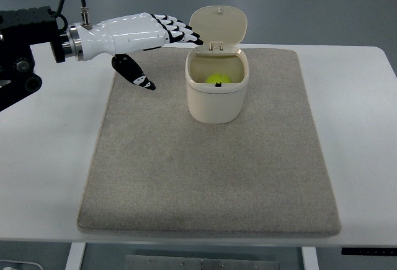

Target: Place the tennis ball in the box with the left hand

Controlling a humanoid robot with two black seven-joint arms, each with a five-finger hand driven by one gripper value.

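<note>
1. One top view: the tennis ball [218,79] lies inside the cream box [214,102], low against its far wall, apart from the fingers.
2. The left hand [139,34] hovers beside the box's upright lid [218,25], fingers [180,32] extended, relaxed, holding nothing.
3. Box stands upright on the grey mat [211,177], opening upward.

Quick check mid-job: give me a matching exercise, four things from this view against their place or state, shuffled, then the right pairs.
Things:
1. tennis ball
2. box lid
3. left hand
4. mat

Places or states:
A. flipped up, open
B. lying on the white table
C. inside the box
D. fingers spread, empty, beside the box's back edge

Pairs: 1-C, 2-A, 3-D, 4-B
</note>
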